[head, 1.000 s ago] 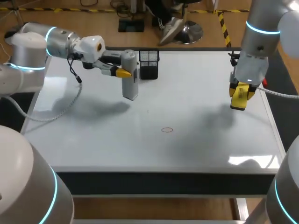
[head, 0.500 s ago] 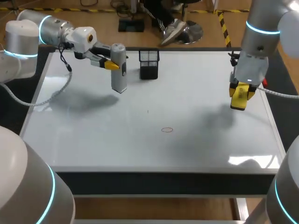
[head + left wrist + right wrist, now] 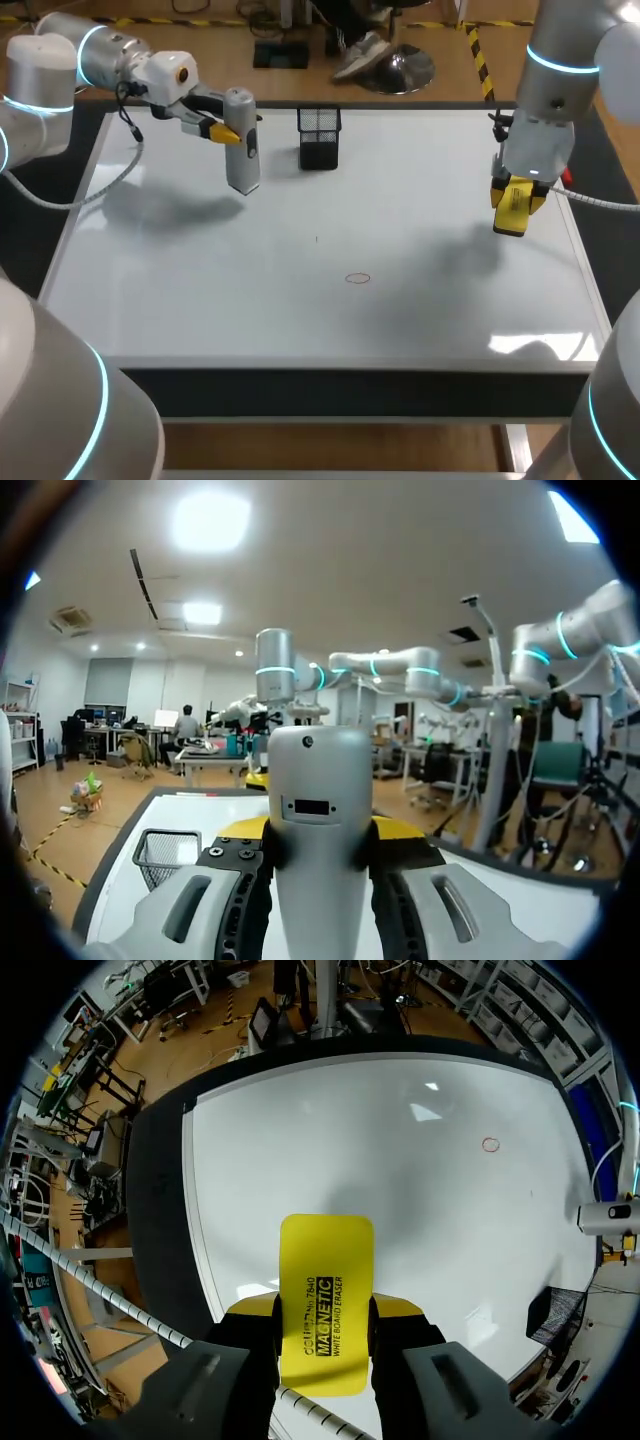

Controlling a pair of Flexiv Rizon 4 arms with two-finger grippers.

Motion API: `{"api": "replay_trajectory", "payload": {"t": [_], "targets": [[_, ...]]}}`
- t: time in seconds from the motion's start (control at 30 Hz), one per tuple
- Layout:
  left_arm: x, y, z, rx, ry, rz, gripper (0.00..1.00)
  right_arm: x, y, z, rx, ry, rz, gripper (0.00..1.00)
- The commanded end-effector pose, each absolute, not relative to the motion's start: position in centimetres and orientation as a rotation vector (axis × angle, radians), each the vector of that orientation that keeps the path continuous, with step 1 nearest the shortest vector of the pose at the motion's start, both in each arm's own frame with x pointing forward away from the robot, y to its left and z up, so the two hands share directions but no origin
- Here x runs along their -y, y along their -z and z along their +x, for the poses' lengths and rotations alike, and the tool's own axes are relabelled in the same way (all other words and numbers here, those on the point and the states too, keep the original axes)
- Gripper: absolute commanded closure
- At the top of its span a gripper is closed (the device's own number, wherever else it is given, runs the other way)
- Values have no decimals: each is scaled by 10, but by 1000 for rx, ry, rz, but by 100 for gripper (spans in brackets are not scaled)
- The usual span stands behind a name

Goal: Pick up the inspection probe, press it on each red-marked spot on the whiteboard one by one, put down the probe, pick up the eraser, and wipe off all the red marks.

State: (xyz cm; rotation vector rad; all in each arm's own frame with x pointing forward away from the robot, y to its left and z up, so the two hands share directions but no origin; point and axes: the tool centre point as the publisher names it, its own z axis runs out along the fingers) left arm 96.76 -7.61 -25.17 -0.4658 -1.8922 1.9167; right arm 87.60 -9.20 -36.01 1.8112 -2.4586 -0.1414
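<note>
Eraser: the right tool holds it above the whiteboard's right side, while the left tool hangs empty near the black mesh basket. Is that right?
The left tool is not empty: it is shut on the grey probe, clear in the left wrist view. The rest stands: the right tool holds the eraser above the whiteboard's right side, the left one near the basket.

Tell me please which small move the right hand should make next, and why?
Probably carry the eraser toward the red ring and lower it onto it. The ring lies unwiped near the whiteboard's middle, the right hand holds the eraser above the right side, and the left hand holds the probe well clear.
</note>
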Motion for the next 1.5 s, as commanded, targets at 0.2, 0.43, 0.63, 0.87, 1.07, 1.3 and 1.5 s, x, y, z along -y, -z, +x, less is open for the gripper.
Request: {"api": "replay_trajectory", "payload": {"t": [0.2,0.43,0.63,0.87,1.07,1.3,1.5], "targets": [[74,253,973,1836,-1872,-532,100,93,359,876,2457,137,1813,100],[74,253,973,1836,-1872,-532,100,93,359,876,2457,137,1813,100],[74,253,973,1836,-1872,-532,100,78,368,863,2411,133,1836,100],[74,253,973,1836,-1872,-532,100,41,372,834,2367,91,1874,100],[74,253,973,1836,-1872,-532,100,3,368,809,2341,80,1964,100],[74,253,973,1836,-1872,-532,100,-48,372,791,2273,99,2029,100],[74,253,973,1836,-1872,-532,100,-97,373,783,2198,54,2066,100]]}}
